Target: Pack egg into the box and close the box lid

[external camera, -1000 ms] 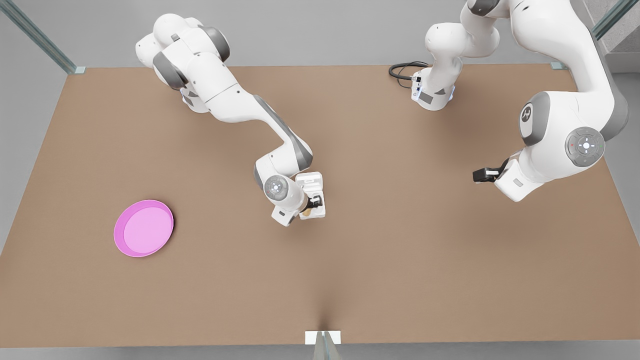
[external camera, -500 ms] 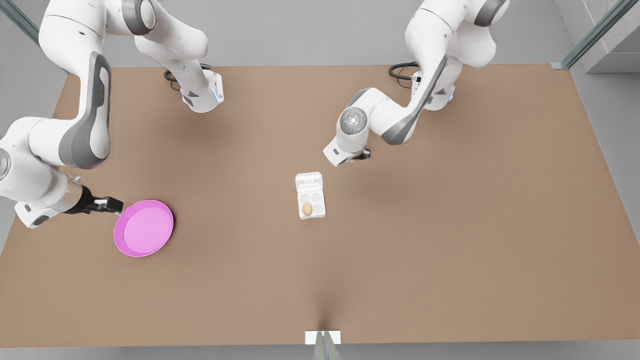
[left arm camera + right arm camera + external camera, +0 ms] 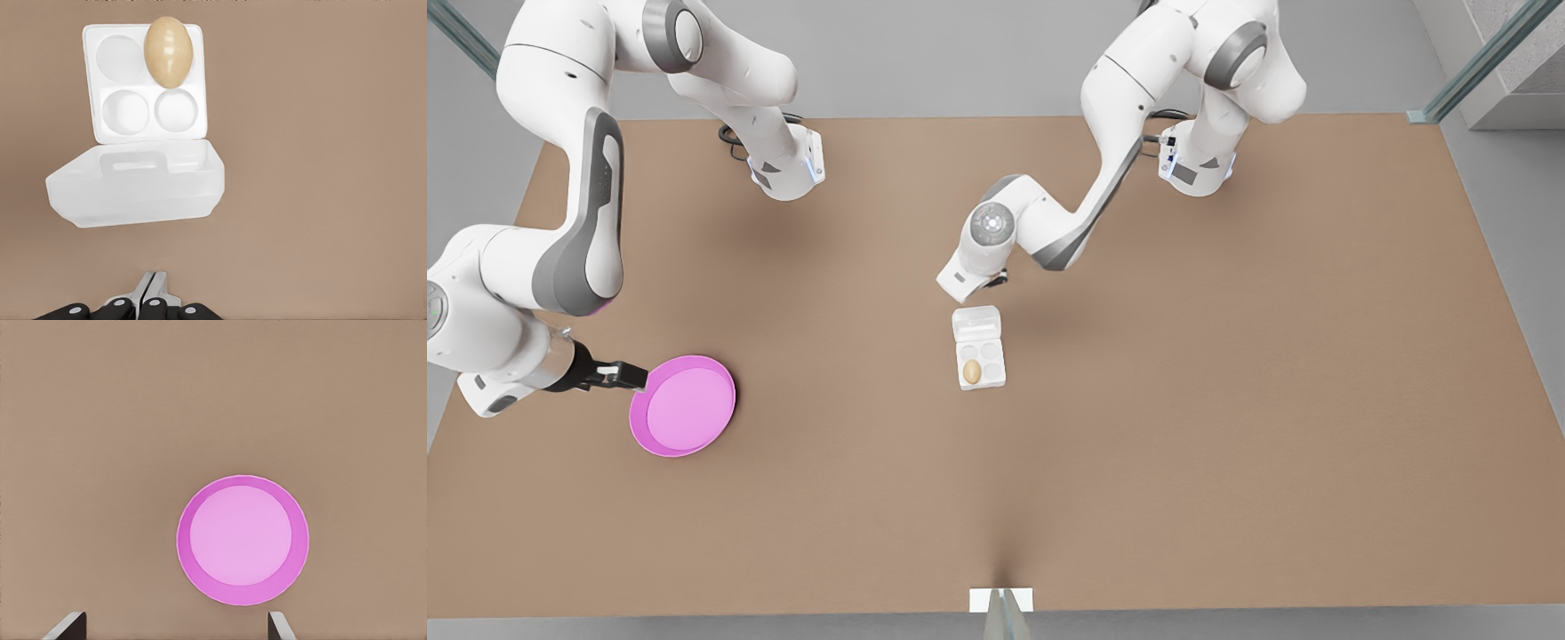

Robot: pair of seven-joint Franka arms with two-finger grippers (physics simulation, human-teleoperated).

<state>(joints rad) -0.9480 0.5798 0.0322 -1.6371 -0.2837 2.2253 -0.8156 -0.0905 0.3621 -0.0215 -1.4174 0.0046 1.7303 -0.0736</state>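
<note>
While the egg (image 3: 972, 372) sits in a cup of the open box (image 3: 980, 363), the left end effector (image 3: 996, 282), fingers pressed together, hovers beside the box lid (image 3: 975, 322); the right end effector (image 3: 624, 376), spread wide, waits by the pink plate (image 3: 683, 405).

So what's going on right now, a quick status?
Left tool shut, just behind the open box lid. Right tool open, waiting by the pink plate. Egg sits in the box. Nothing in the way.

Egg (image 3: 168, 51) sits in box (image 3: 145, 90), box lid (image 3: 137, 187) open.
</note>
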